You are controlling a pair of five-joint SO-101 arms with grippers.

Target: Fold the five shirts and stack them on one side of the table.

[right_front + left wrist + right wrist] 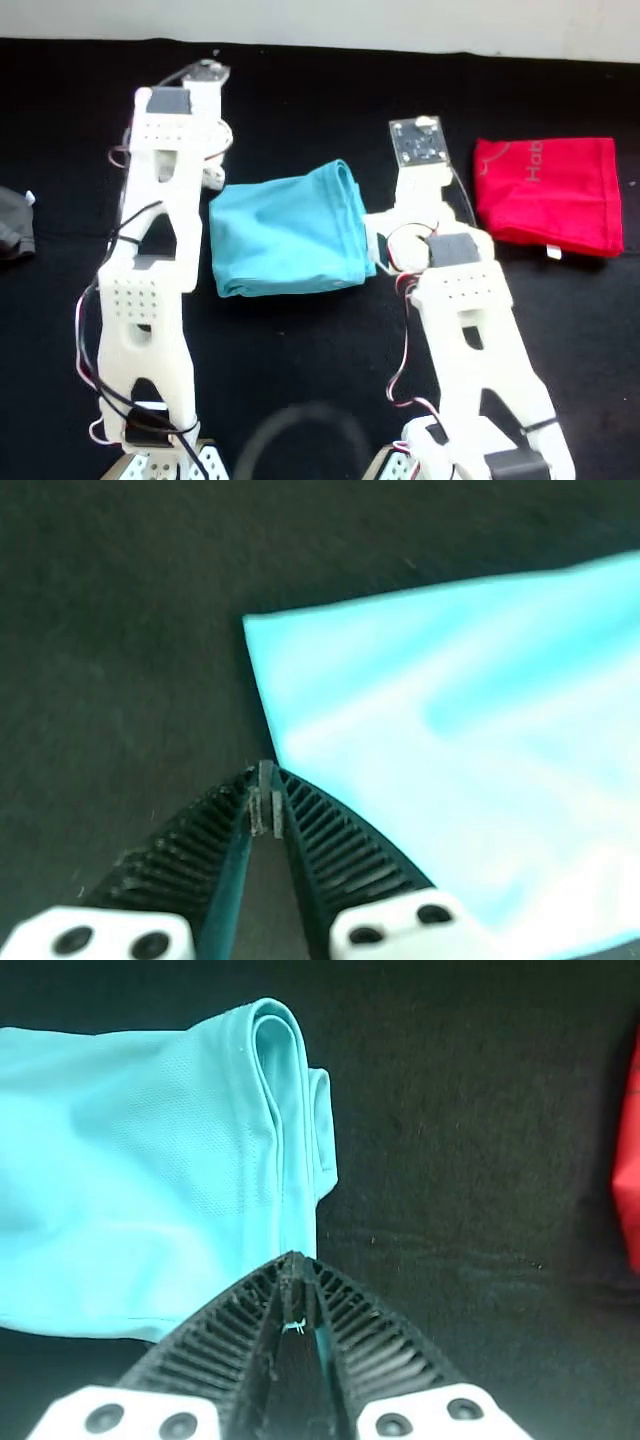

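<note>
A teal shirt (pixel 285 235) lies folded in the middle of the black table, between the two arms. Its folded layers (pixel 275 1070) show along one edge. My left gripper (pixel 263 800) is shut, its tips at the shirt's left edge (pixel 262 695), close to a corner. My right gripper (pixel 292 1278) is also shut, with its tips at the shirt's right edge. I cannot tell whether either one pinches cloth. In the high view the left gripper (pixel 213 178) and right gripper (pixel 372 245) flank the shirt. A red shirt (pixel 548 195) lies folded at the back right.
A dark grey cloth (pixel 12 225) lies at the table's left edge. Bare black tabletop (pixel 300 380) stretches in front of the teal shirt between the arm bases. The red shirt's edge (pixel 628 1160) shows in the right wrist view, apart from the teal one.
</note>
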